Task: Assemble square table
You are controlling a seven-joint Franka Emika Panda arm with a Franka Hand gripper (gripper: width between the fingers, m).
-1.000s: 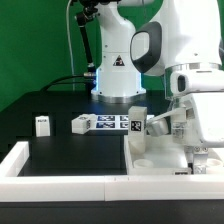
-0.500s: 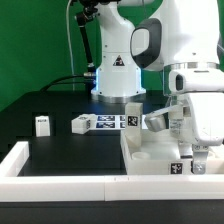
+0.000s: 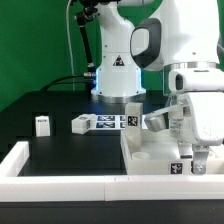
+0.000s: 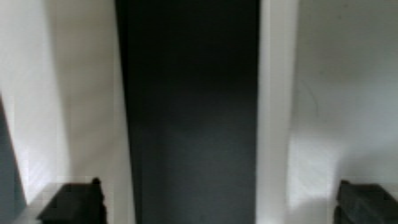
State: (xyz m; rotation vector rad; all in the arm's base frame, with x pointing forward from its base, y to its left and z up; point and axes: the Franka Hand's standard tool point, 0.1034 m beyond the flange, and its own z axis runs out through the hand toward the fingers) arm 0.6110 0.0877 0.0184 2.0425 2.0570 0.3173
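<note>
The square table top (image 3: 148, 155) lies flat on the black counter (image 3: 70, 145), and the jaws hang over its front edge, near the corner on the exterior view's right. The jaws are now wide apart and hold nothing. In the wrist view the two dark fingertips (image 4: 71, 200) stand at opposite sides, with only a dark band and blurred white surfaces between them. One second ago the jaws were closer to this edge. The tag (image 3: 177, 168) on the front edge now shows just beside the jaws. One short leg (image 3: 135, 116) stands on a back corner of the top. A second leg (image 3: 82, 123) lies further away, toward the exterior view's left of the top, beside the marker board (image 3: 112, 122). A third leg (image 3: 42, 124) stands well apart from the top.
</note>
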